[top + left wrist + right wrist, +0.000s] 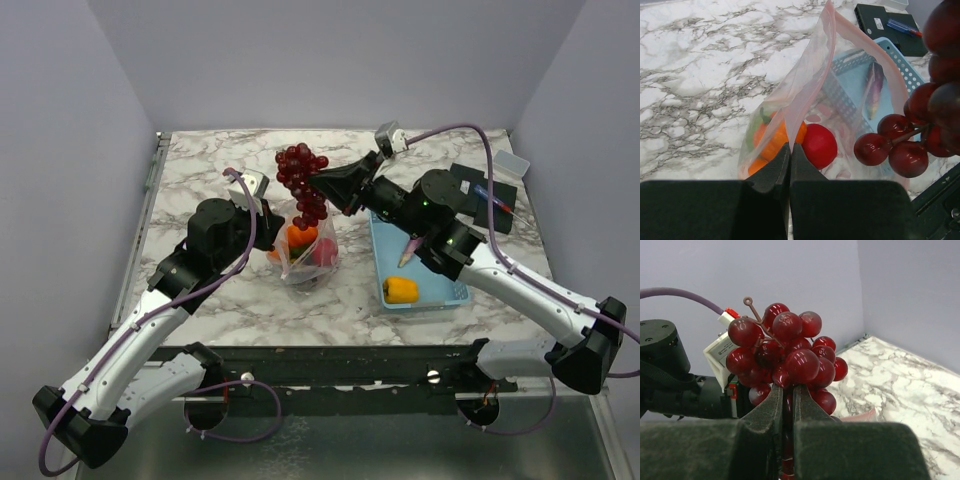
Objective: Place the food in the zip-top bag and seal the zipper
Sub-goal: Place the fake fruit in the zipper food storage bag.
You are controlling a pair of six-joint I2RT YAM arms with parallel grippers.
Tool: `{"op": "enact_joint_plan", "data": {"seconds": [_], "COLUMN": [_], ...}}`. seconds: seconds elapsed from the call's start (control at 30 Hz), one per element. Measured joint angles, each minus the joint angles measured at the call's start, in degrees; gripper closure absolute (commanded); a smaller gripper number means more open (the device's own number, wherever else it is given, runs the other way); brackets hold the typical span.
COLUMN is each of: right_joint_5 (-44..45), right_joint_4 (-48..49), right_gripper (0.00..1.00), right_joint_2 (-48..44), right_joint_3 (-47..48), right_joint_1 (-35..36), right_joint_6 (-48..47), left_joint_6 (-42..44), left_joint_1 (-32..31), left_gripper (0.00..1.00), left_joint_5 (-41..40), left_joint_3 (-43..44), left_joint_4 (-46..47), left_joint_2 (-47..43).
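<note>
Hanging in a long cluster, the grapes (302,185) sit in the air directly above the zip-top bag (308,255), with the lowest berries just over its mouth. The bunch's long axis runs roughly vertical, stem end up. The right gripper (786,395) has its fingers clamped tight on the middle of the bunch, coming in from the right side of the table.

Seen from the left wrist, the berries lie toward the right-hand side of the opening, above it and not yet inside. The way in is therefore mostly straight down, perhaps with a small shift toward the left arm to centre the bunch over the gap.

The left gripper (790,150) is pinched closed on the near lip of the bag, holding that side up so the mouth gapes. The pinkish zipper (826,45) rises from the pinch and curves round the far lip, unsealed. The orange pumpkin (777,140) and the red tomato (819,145) already rest at the bottom of the bag, with something green behind them.

To the right, the blue basket (440,298) holds the yellow pepper (401,290) and the eggplant (874,87), both nearer the right arm.
</note>
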Motion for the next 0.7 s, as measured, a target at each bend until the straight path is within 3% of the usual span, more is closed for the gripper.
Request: {"op": "enact_joint_plan", "data": {"seconds": [0.33,0.7], "right_joint_5": [2.3,3.0], "right_joint_4": [10.1,11.1], "right_gripper": [0.99,0.99], "right_joint_2": [0.3,0.3], "right_joint_3": [-8.1,-12.7], "right_joint_1": [1.6,3.0], "right_joint_6": [-4.5,-5.4], "left_joint_6": [0.0,0.0], "left_joint_1": [0.1,0.4], "left_gripper": [1.0,1.0], "left_joint_5": [0.9,0.9], "left_joint_3": [0.0,-0.3], "left_joint_4": [0.0,0.4], "left_joint_2": [0.0,0.0]}}
